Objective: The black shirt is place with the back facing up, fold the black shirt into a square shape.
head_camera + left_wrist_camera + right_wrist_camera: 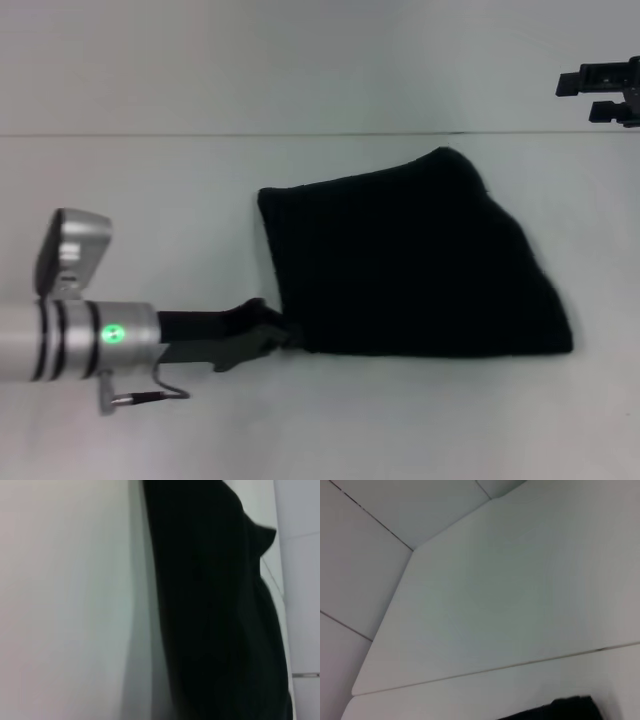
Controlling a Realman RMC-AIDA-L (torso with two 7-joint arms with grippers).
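**Q:** What is lying on the table, and in what shape?

**A:** The black shirt is lying on the white table, near its middle, spread out in a broad, uneven shape and not a neat square. Its fabric is looking matte, soft and slightly fuzzy along the edges. The near edge is running fairly straight, while the far edge is rising to a rounded peak. In the left wrist view the shirt is showing as a dark, draped mass with soft folds against the smooth, pale tabletop.

**Q:** Where are the grippers standing relative to the shirt?

**A:** The left gripper is reaching in at the shirt's near left corner, its black fingers touching the cloth edge; they are pinching it. Its arm is a smooth silver cylinder with a green light. The right gripper is hanging well apart from the shirt, beyond its far right side, with its rigid black fingers standing spread and holding nothing.

**Q:** What is the right wrist view showing?

**A:** A bare stretch of table and a small corner of the shirt.
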